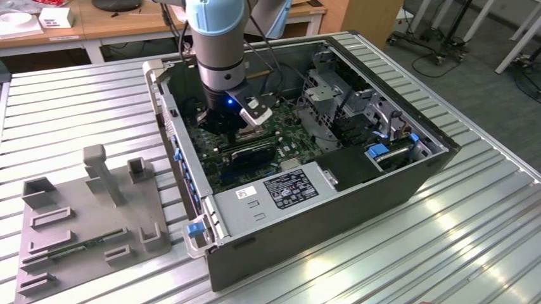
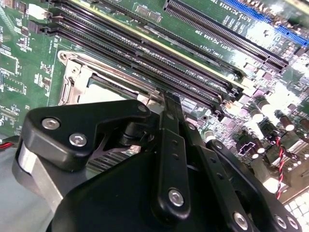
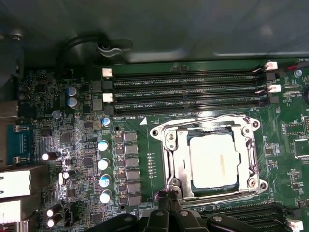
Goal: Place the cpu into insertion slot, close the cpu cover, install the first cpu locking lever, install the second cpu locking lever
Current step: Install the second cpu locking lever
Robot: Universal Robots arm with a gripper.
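Silvery-beige square cpu (image 3: 214, 163) seated in socket, silvery frame cover (image 3: 210, 126) down.
My fingers (image 3: 168, 197) look narrowed at the socket edge; levers down, I judge.

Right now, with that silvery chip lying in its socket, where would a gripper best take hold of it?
By two opposite side edges, coming straight down from above: the cpu is thin and lies flat in the insertion slot. But the cpu cover seems to lie down over its rim, so those edges look covered and only its flat top is bare.

Some legible txt on motherboard (image 3: 145, 159).
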